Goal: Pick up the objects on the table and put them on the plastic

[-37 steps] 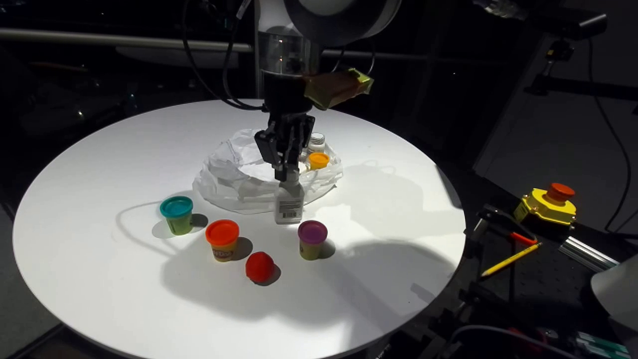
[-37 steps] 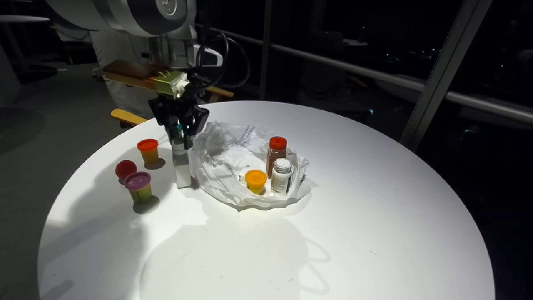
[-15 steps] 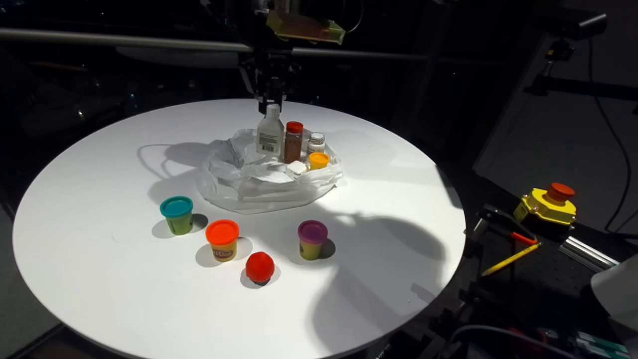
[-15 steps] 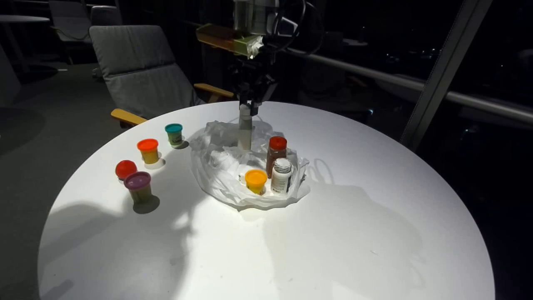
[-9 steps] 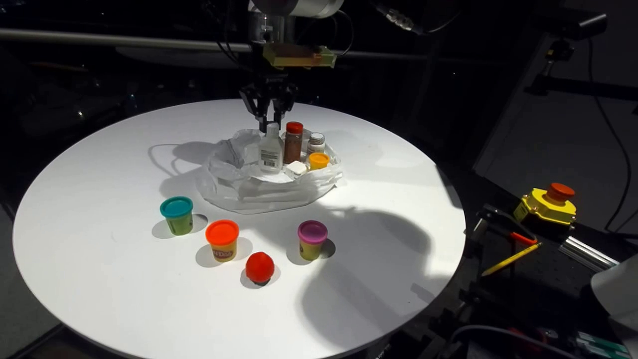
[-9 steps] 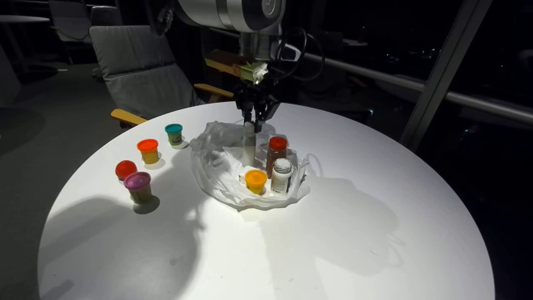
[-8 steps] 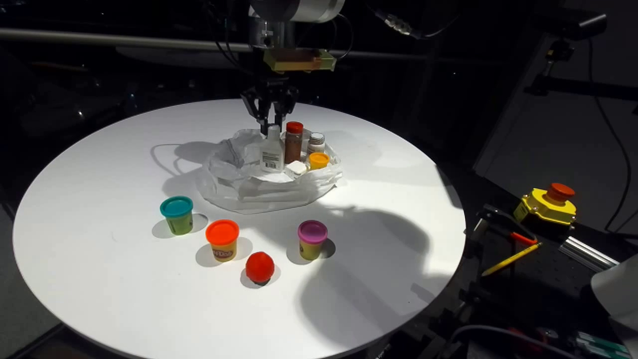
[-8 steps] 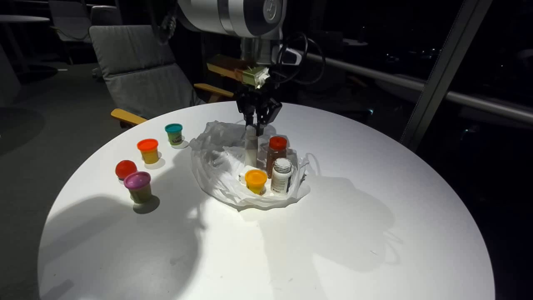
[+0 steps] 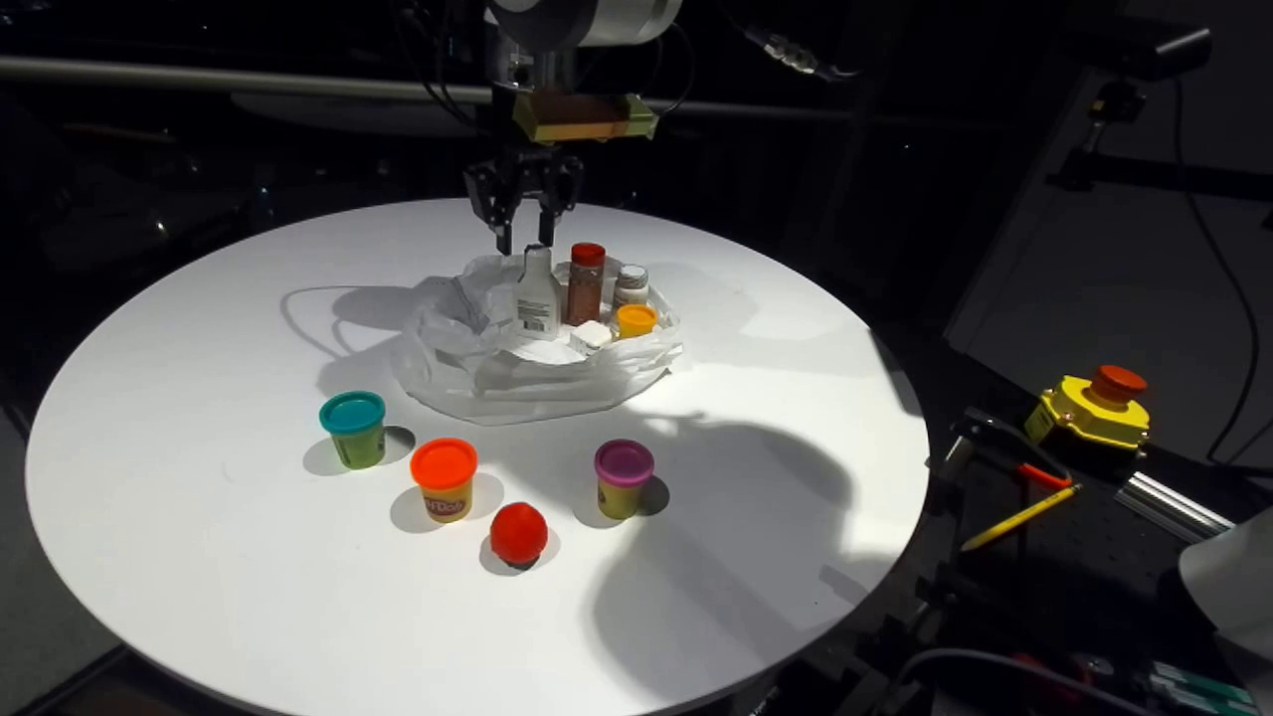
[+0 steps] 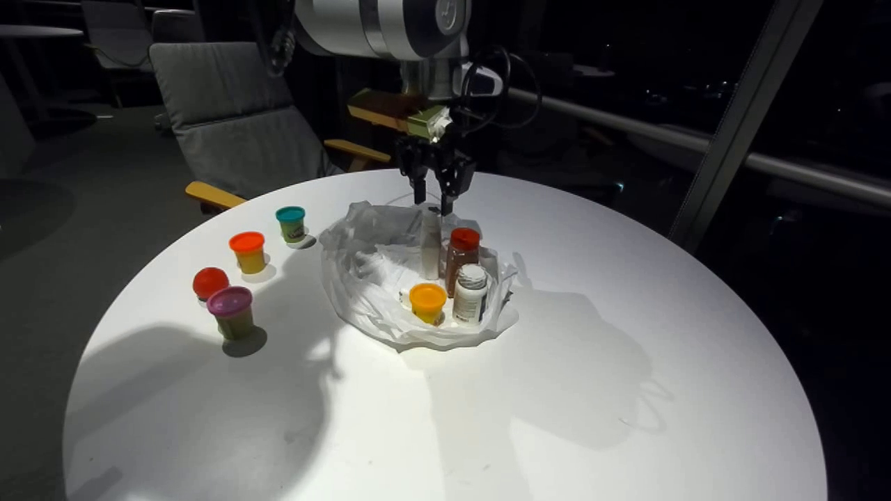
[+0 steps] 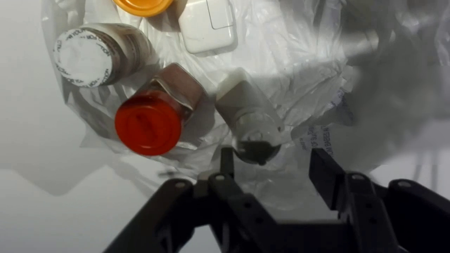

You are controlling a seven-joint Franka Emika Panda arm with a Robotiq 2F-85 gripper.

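1. The gripper [image 9: 525, 243] holds nothing, jaws partway apart.
2. White bottle [image 9: 537, 306] stands upright on plastic bag [image 9: 507, 386], presumably its destination.
3. Teal tub [image 9: 355, 433], orange Play-Doh tub [image 9: 446, 481], purple tub [image 9: 623, 480], red ball [image 9: 518, 534]: on tabletop [image 9: 249, 597], presumably next.

Bottles [image 9: 584, 288] and one cup [image 9: 636, 320] on the plastic [image 9: 497, 391], three cups [image 9: 445, 482] outside

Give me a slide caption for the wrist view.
Open gripper by a pale bottle, which shares the plastic with a red-topped jar, white jar, white block and orange cup.
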